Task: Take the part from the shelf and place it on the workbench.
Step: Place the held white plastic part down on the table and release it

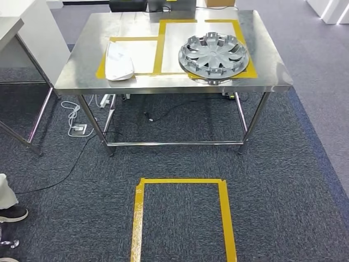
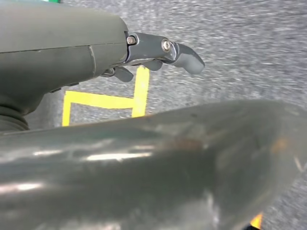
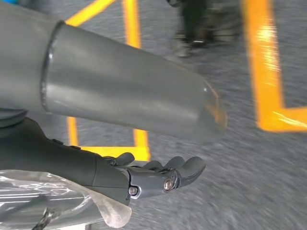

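Firstly, in the head view you see one steel surface [image 1: 82, 71] carrying one grey wheel-cover part [image 1: 213, 54], which lies flat inside the right yellow tape frame, and one white folded item [image 1: 118, 61] on the left frame. One yellow tape square [image 1: 183, 218] marks the carpet, cut off at the lower edge. In the left wrist view, your left hand [image 2: 159, 52] holds nothing, its fingers apart; a blurred grey shape hides much of the floor. In the right wrist view, your right hand [image 3: 159, 175] is also empty with fingers extended, beside one clear plastic sheet [image 3: 54, 203], partly cut off.
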Motion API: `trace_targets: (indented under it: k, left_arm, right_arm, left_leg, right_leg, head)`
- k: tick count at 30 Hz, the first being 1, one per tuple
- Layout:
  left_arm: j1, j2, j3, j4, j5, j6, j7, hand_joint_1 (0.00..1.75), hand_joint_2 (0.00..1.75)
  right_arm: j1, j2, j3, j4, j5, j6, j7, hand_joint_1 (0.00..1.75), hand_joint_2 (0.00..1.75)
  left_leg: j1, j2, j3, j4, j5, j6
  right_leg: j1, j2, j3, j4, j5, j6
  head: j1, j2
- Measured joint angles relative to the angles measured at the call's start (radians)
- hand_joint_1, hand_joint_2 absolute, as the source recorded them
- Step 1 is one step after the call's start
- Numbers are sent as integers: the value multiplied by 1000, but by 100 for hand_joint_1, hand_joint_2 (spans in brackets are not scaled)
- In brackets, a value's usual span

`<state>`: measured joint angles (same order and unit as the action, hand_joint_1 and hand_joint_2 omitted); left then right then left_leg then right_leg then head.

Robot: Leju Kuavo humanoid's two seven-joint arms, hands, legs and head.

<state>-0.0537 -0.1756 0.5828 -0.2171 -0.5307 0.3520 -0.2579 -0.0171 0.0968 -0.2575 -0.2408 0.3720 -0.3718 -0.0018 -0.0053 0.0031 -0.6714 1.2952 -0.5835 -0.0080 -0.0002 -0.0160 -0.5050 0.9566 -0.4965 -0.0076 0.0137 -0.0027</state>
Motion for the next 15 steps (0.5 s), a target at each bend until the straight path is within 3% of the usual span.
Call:
trace_targets:
  k: [1, 2, 3, 5, 6, 9, 11, 13, 14, 15]
  left_arm:
    - [0, 2, 2, 0, 0, 3, 5, 0, 0]
    - [1, 5, 3, 0, -1, 6, 9, 0, 0]
    - [1, 7, 4, 0, -1, 9, 14, 0, 0]
    - [1, 10, 5, 0, -2, 11, 19, 0, 0]
    - [1, 12, 6, 0, -2, 10, 20, 0, 0]
    - [1, 14, 10, 0, -2, 6, 22, 0, 0]
    - [4, 15, 11, 0, -2, 3, 23, 0, 0]
    - [4, 16, 11, 0, -2, 1, 23, 0, 0]
    - [5, 16, 11, 0, -2, 1, 23, 0, 0]
    - [5, 17, 11, 0, -2, 0, 23, 0, 0]
  right_arm:
    - [0, 3, 6, 6, 6, 6, 14, 0, 0]
    - [-1, 6, 10, 12, 10, 13, 24, 0, 0]
    - [-1, 9, 14, 15, 12, 20, 31, 0, 0]
    - [-1, 14, 18, 21, 12, 32, 40, 0, 0]
    - [-2, 16, 19, 22, 10, 36, 43, 0, 0]
    - [-2, 19, 20, 26, -2, 42, 42, 0, 0]
    - [-2, 20, 20, 29, -3, 46, 42, 0, 0]
    - [-2, 24, 20, 32, -2, 51, 43, 0, 0]
    - [-1, 26, 20, 33, -2, 53, 43, 0, 0]
    - [0, 28, 20, 35, -1, 55, 43, 0, 0]
  left_leg:
    - [1, 0, 25, -10, 33, -1]
    - [3, 0, 64, -53, 65, 0]
    - [3, -1, 112, -119, 77, 3]
    - [2, -2, 191, -246, 59, 12]
    - [0, -2, 209, -283, 42, 17]
    - [3, 6, 205, -310, 43, 39]
    - [6, 18, 195, -314, 58, 53]
    - [5, 30, 179, -313, 69, 57]
    - [5, 38, 172, -312, 74, 57]
    - [4, 45, 167, -311, 78, 56]
  right_leg:
    - [0, -1, -18, 9, 7, 2]
    - [0, -1, -36, 18, 14, 4]
    - [0, -1, -50, 27, 19, 7]
    - [2, 0, -70, 41, 29, 15]
    - [3, -1, -77, 45, 35, 21]
    - [3, 5, -96, 58, 37, 38]
    - [0, 11, -130, 131, -16, 48]
    - [-3, 13, -181, 263, -89, 58]
    - [-4, 13, -195, 313, -109, 60]
    - [-5, 13, -193, 329, -112, 62]
  head:
    - [0, 0]
    - [0, 0]
    - [0, 0]
    - [0, 0]
    - [1, 0]
    - [1, 0]
    - [5, 0]
    - [10, 0]
    - [10, 0]
    - [10, 0]
